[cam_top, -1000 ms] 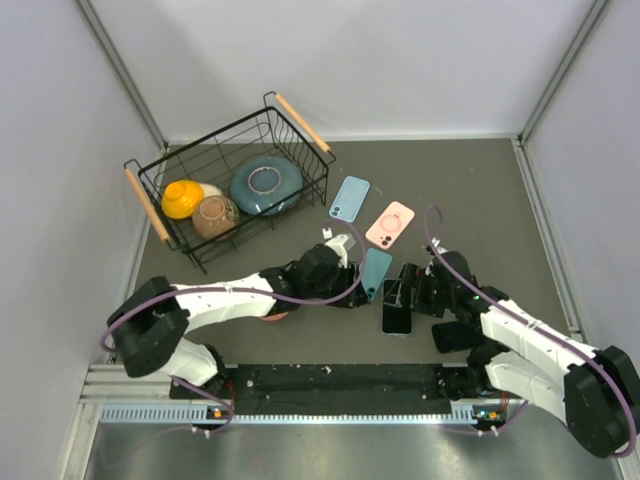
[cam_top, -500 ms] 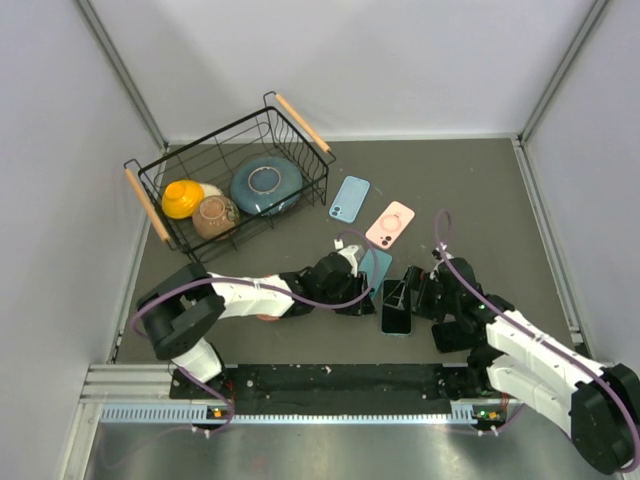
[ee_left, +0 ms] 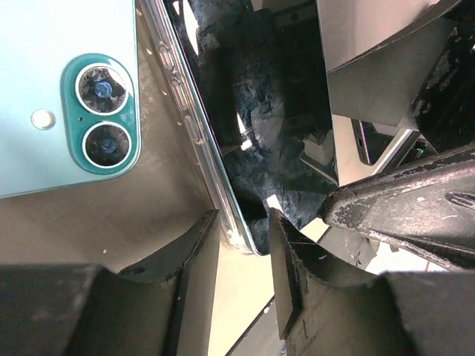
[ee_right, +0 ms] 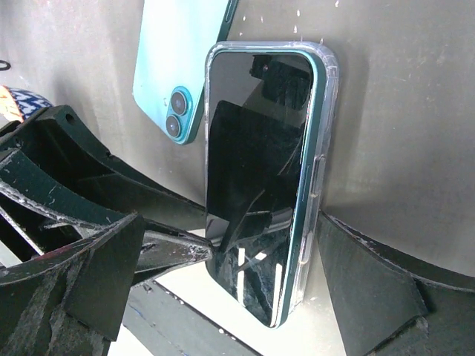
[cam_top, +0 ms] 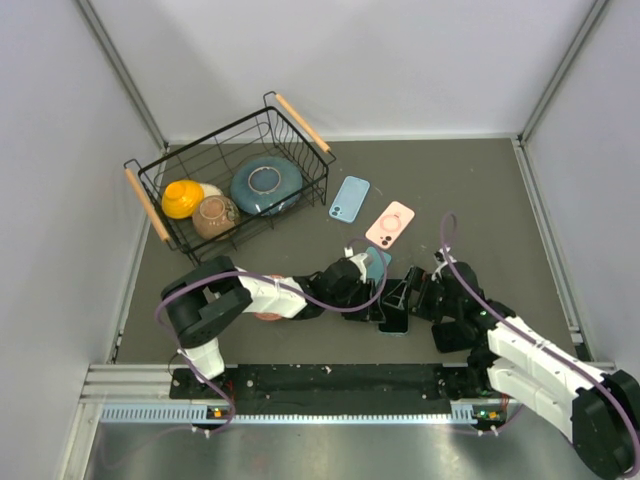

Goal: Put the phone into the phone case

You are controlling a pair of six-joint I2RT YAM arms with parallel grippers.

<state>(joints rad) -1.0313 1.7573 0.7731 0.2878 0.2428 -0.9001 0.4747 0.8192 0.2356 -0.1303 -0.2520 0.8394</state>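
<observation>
The phone [ee_right: 256,185], black screen up, sits inside a clear phone case [ee_right: 320,159] on the grey table near the front. My right gripper [ee_right: 231,222] stands wide open, one finger on each side of the phone's lower end without touching it. My left gripper [ee_left: 245,222] has narrowed its jaws around the cased phone's lower left corner [ee_left: 241,233], with a thin gap still showing on the screen side. One left fingertip [ee_right: 178,248] lies at the screen's left edge. In the top view both grippers meet at the phone [cam_top: 394,320].
A teal phone-shaped slab with two camera lenses [ee_right: 178,67] lies face down just beyond the phone. A light blue case [cam_top: 349,198] and a pink case [cam_top: 390,224] lie farther back. A black wire basket [cam_top: 150,190] holding bowls stands at back left.
The left arm has reached farther right, bringing its gripper to the phone's corner, and its jaws have narrowed. The right gripper has stayed wide open beside the phone.
</observation>
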